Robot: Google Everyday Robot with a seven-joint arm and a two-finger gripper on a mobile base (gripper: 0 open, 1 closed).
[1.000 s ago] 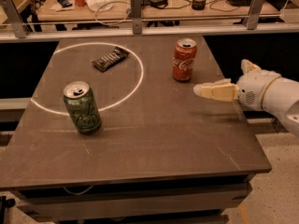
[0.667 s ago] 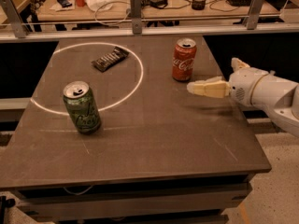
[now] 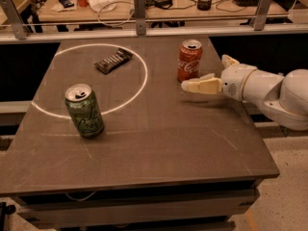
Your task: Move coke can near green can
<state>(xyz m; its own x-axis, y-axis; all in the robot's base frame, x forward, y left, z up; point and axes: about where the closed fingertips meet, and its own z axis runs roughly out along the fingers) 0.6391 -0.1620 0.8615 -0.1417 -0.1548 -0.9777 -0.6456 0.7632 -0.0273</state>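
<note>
Two glossy cylinders: coke can (image 3: 189,61), green can (image 3: 84,110); pale claw (image 3: 192,86) near former, spread unclear.

One raised camera looks down across the table (image 3: 144,167), tool (image 3: 191,84) near right edge.

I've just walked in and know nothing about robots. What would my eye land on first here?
First, the bulky white arm reaching in from the right, its gripper just right of the red coke can at the table's far right. Then the green can standing at the front left, at the near edge of a white circle, with a dark snack bar wrapper lying inside it.
</note>
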